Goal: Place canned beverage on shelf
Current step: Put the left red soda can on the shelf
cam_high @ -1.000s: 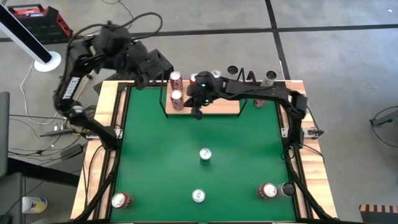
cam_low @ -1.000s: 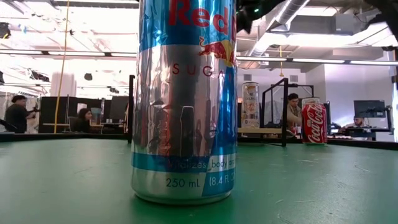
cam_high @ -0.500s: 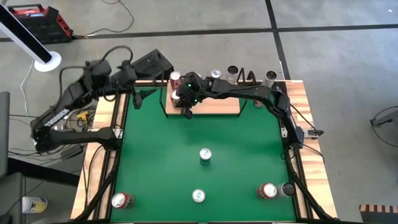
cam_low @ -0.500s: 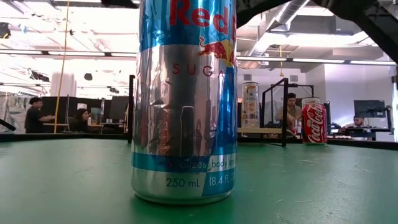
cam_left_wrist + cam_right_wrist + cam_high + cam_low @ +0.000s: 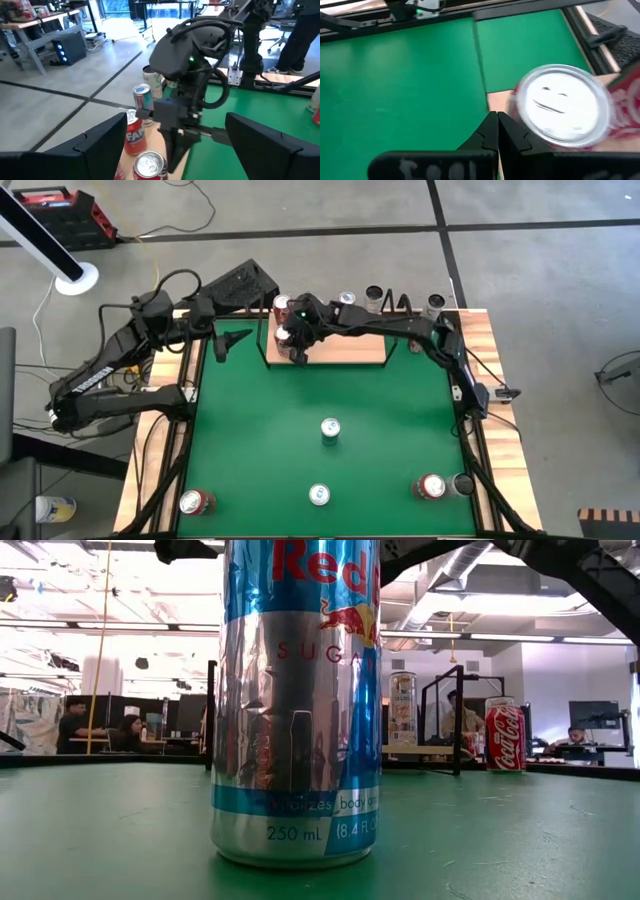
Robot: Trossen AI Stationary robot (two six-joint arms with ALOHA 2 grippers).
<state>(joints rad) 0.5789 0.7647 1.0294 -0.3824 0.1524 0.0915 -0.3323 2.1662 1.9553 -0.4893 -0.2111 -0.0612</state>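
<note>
Low view blocked in the middle by a tall silver-blue can [image 5: 296, 700], top cut off; a red can [image 5: 504, 738] visible far behind. Shelf [image 5: 345, 350] at the table's [image 5: 250, 440] far edge, middle partly hidden under the right arm. Right gripper [image 5: 297, 356] pinched tight, holding nothing, tips just beside a red can [image 5: 562, 106] on the shelf (second can [image 5: 283, 306] behind it). Left gripper [image 5: 225, 342] spread wide, empty, near the far left corner. Plenty of open green mid-table; two loose cans [image 5: 330, 429] [image 5: 319, 495] well apart there, more at the near corners.
</note>
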